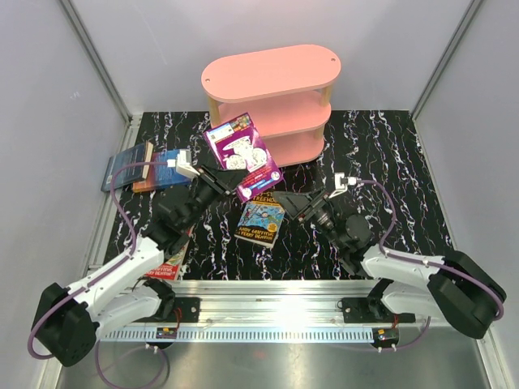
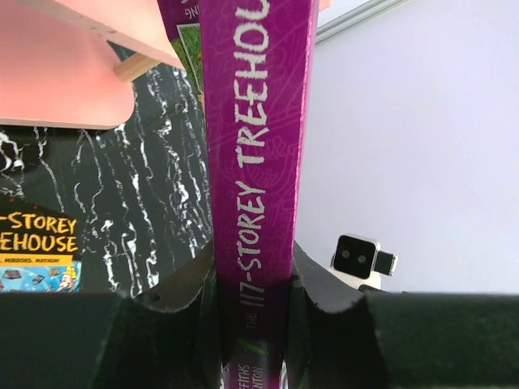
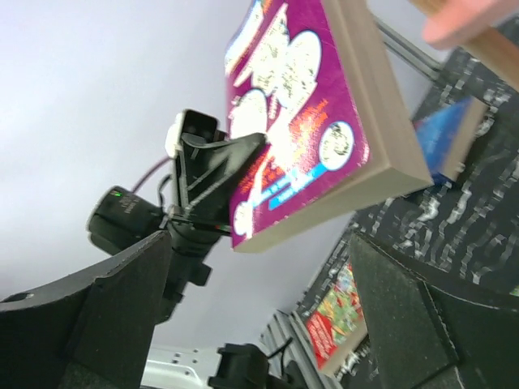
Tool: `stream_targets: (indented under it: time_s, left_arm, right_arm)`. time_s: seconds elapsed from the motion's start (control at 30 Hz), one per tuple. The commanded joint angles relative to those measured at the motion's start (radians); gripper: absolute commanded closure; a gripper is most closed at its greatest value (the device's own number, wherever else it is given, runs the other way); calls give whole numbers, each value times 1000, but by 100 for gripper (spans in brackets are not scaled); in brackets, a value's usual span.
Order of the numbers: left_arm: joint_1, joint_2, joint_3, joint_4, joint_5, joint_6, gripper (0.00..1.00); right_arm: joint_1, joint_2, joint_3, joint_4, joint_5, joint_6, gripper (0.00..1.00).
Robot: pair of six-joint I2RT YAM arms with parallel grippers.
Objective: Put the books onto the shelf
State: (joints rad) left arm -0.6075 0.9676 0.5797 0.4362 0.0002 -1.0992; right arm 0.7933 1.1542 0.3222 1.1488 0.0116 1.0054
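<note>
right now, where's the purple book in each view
top external: the purple book is at centre, held tilted by the left pincer.
left wrist: its spine runs up the middle, clamped in the pincer.
right wrist: upper centre, cover and page edges showing.
shared landmark: the pink shelf, top left in left wrist, top right corner in right wrist.

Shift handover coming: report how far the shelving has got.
Done: nothing; no book shows on the shelf. In hand: the left gripper clamps the purple book in the air; right gripper open beside it. Left: yellow-teal book, two blue books, red book, on the table.
</note>
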Motion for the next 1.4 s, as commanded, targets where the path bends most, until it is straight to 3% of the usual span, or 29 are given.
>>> stream_targets:
  time_s: [0.0, 0.33, 0.5, 0.7, 1.17, 1.37]
  left_arm:
    - [6, -41, 52, 130, -5, -34, 100]
    - [3, -26, 48, 185, 73, -122, 100]
    - [-3, -67, 22, 185, 69, -140, 100]
    - [-14, -127, 58, 35, 52, -97, 100]
    - [-17, -70, 51, 76, 145, -172, 100]
    - [-11, -87, 43, 58, 116, -186, 100]
  right_arm:
    - [3, 48, 41, 207, -44, 33, 4]
    - [-5, 240, 86, 400, -53, 134, 4]
    - [-11, 228, 113, 397, -62, 107, 4]
    - [-54, 194, 110, 399, -99, 104, 4]
    - [-91, 193, 164, 399, -194, 114, 4]
    - [-92, 179, 150, 401, -223, 114, 6]
